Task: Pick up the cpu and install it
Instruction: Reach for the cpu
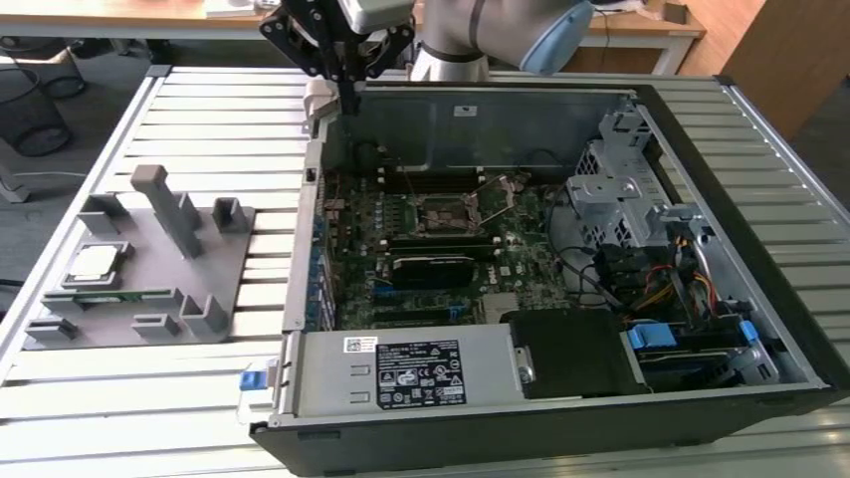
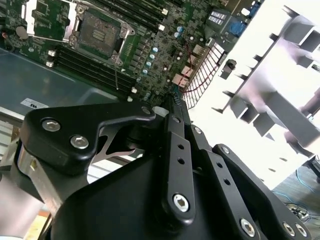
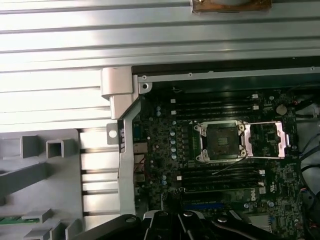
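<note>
The open computer case [image 1: 531, 129] lay on the slatted metal table [image 1: 199, 119], its motherboard [image 1: 398, 229] exposed. The socket [image 3: 220, 141] stood bare, its metal plate [image 3: 267, 140] flipped back. On the gray fixture [image 1: 146, 277], the cpu [image 1: 94, 262] sat flat in a square pocket near the fixture's edge on the exterior view's left, with a green memory stick [image 1: 104, 297] just beside it. A wire bin [image 1: 27, 100] stood on the floor beyond the table. The chip showed a shiny silver top with a thin pale rim. And the gripper [image 1: 350, 100] hung over the case's far corner, well apart from the cpu, jaws clenched on nothing.
</note>
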Controlling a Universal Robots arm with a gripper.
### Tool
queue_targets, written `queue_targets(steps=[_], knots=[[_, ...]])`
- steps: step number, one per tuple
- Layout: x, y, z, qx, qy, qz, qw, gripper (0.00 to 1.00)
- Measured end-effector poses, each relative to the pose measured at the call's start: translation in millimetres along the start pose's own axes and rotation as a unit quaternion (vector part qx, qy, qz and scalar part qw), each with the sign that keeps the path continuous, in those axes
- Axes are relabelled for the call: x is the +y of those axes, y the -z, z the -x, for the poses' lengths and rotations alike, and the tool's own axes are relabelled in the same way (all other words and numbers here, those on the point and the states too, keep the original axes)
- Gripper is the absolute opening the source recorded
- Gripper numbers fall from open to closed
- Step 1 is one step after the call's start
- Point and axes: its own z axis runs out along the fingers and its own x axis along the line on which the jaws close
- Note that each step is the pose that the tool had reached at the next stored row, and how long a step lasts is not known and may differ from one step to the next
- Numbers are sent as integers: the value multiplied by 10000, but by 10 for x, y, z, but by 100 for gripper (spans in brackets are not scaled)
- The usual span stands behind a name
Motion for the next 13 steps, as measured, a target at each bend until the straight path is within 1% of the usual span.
queue_targets(steps=[13], knots=[[-1, 0, -188, 8, 0, -1, 10000, 11]])
